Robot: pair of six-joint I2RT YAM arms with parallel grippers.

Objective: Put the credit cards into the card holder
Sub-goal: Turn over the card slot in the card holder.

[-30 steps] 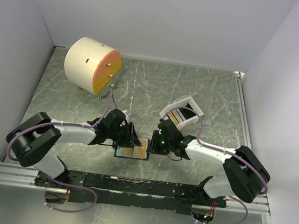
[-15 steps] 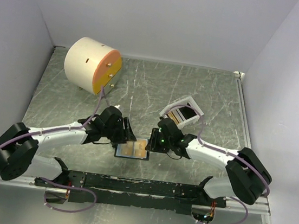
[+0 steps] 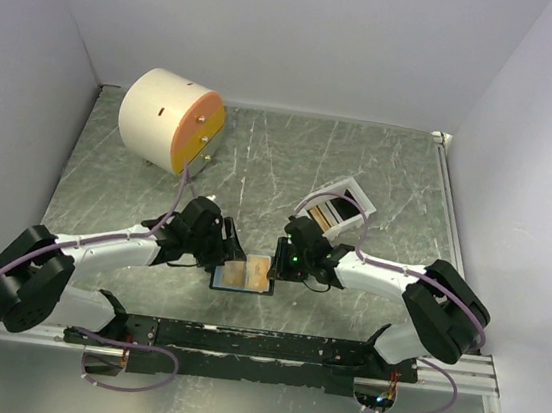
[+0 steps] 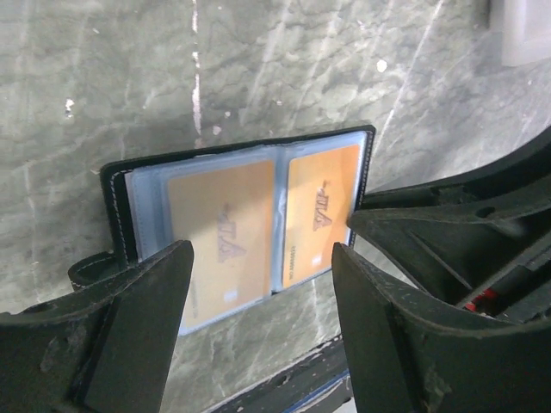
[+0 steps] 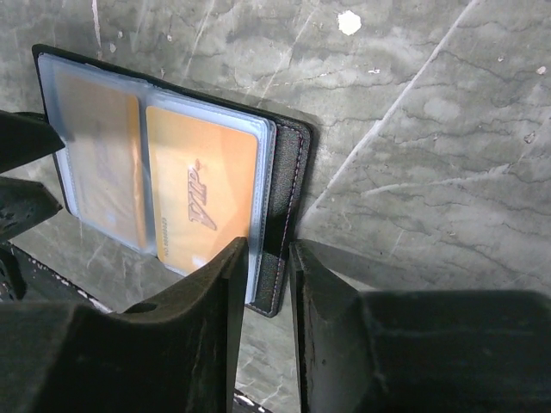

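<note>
Near edge of the tabletop, centre: card holder lying open, two orange credit cards sleeved inside. Left pincer spread wide above the holder, gripping nothing. Right pincer narrowed to a slit astride the holder's right border; clamped or merely touching, cannot tell. Farther right, white tray; far left, cream cylinder.

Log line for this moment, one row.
holder: open flat, two orange cards sleeved | left gripper: open above holder | right gripper: narrow, astride holder's right edge, grip unclear
</note>
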